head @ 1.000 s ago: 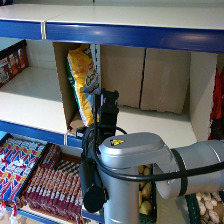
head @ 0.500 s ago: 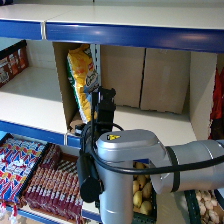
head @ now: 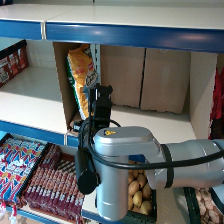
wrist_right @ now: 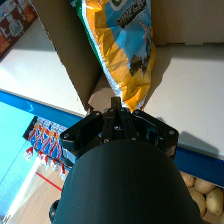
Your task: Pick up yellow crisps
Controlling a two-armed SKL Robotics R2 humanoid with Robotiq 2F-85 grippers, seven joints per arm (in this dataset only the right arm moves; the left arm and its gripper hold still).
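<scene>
The yellow crisps (head: 81, 75) are a tall crinkly yellow bag with a light-blue panel (wrist_right: 131, 37), standing tilted inside an open cardboard box (head: 63, 85) on the middle shelf. My right gripper (head: 100, 99) is raised just in front of the bag's lower right part, close to it. In the right wrist view the gripper (wrist_right: 116, 106) sits right below the bag's bottom corner (wrist_right: 131, 97). Whether it touches the bag is hidden by the gripper body.
Cardboard boxes (head: 150, 80) line the back of the shelf (head: 165, 127). A blue shelf edge (head: 135, 35) runs overhead. Dark red packets (head: 47, 185) lie on the lower shelf at left, potatoes (head: 137, 192) sit below the arm, and red items (head: 11, 65) stand far left.
The arm's large grey joint has shifted left in the head view. The gripper has edged slightly left, staying in front of the bag, which has not moved.
</scene>
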